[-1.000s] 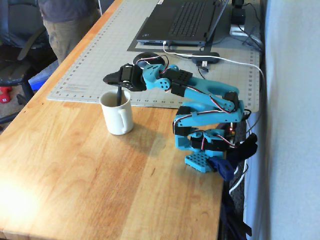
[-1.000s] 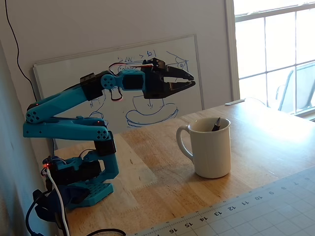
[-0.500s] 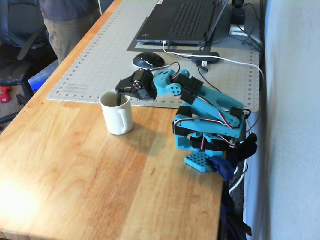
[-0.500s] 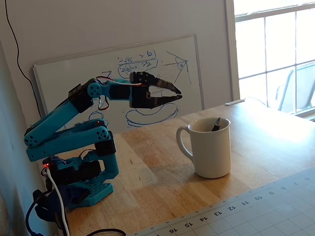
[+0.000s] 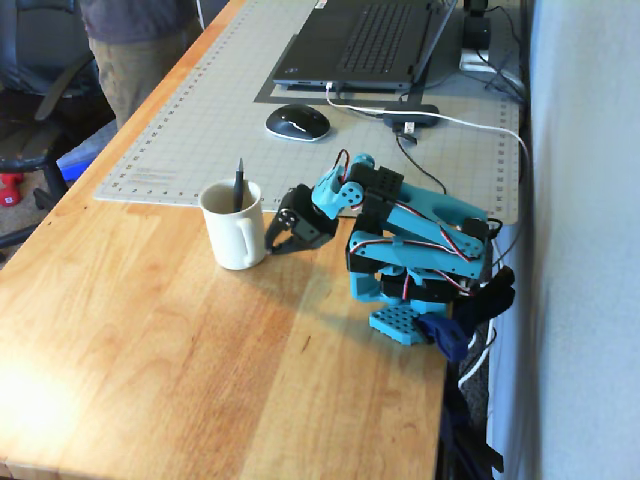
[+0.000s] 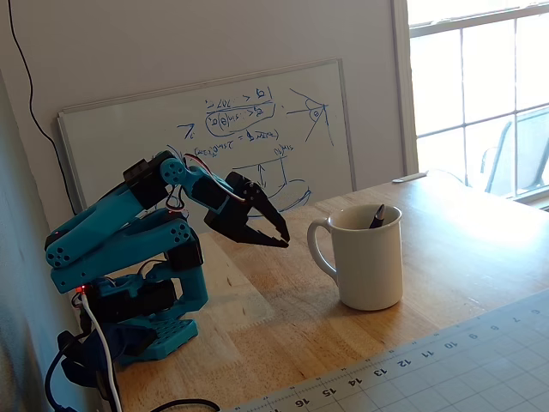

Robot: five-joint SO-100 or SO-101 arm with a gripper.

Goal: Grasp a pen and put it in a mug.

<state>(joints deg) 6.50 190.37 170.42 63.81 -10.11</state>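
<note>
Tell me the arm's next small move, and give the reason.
Probably pull the gripper back toward its base and rest. The pen already stands inside the mug, leaning on the rim, and the gripper holds nothing, close beside the handle, so a careless swing could knock the mug.
</note>
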